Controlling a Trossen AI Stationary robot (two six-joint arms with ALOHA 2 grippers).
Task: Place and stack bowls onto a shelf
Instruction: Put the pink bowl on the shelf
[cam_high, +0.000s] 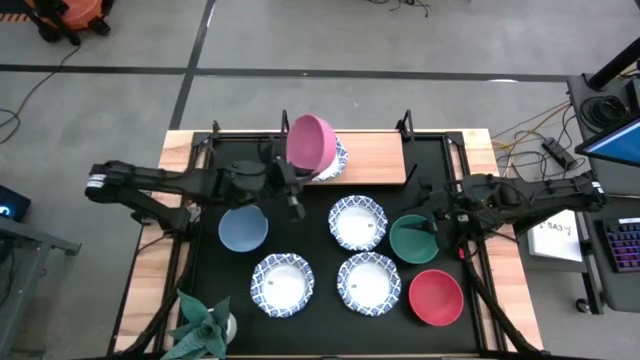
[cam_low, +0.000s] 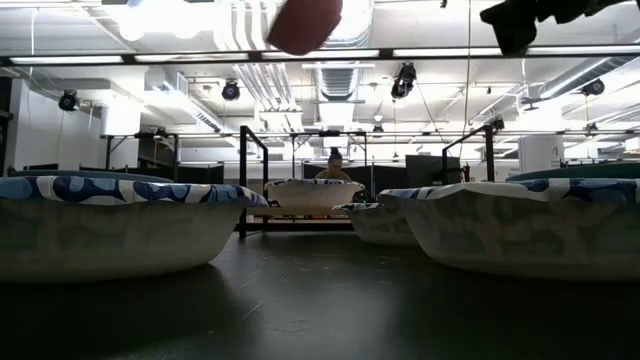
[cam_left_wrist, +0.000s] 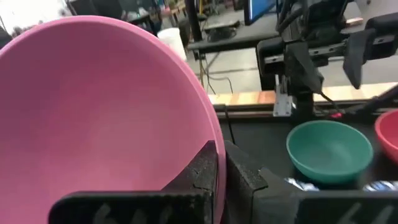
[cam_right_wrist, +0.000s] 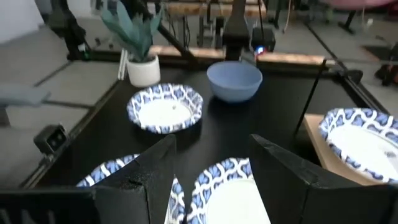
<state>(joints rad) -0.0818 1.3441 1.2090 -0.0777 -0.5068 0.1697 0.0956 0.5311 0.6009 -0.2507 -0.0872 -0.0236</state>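
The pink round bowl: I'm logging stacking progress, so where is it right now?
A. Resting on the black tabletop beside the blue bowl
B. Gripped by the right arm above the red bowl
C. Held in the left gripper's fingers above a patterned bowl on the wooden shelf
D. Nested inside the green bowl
C: the left gripper clamps the pink round bowl by its rim, over the blue-patterned white bowl on the light brown wooden shelf.

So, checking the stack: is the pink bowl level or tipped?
Tipped: the pink bowl shows its inside sideways in the left gripper.

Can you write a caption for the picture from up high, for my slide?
Left end effector carries the pink bowl above a patterned bowl on the shelf.
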